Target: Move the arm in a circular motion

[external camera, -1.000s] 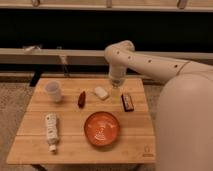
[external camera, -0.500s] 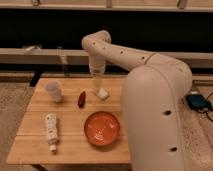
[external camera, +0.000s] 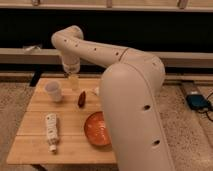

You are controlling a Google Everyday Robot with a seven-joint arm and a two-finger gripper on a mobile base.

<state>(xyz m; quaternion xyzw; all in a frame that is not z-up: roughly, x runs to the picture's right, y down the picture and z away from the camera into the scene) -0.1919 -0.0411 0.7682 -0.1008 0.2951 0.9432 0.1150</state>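
The cream-white arm (external camera: 125, 75) of thick rounded segments with small dark holes fills the right half of the camera view. It rises from the lower right, bends at an elbow (external camera: 67, 40) at the upper left and points down. Its pale gripper (external camera: 73, 84) hangs over the back of the wooden table (external camera: 35, 145), just right of a white cup (external camera: 54, 92) and left of a dark red object (external camera: 81, 99).
A white bottle (external camera: 51, 131) lies at the table's front left. An orange bowl (external camera: 96, 130) sits partly hidden behind the arm. A small white object (external camera: 96, 91) peeks out by the arm. A dark wall with a pale rail runs behind. A blue device (external camera: 198, 101) lies on the floor right.
The arm has swung left across the table, from over the right back part to near the white cup. Its big segment now covers more of the table's right side.
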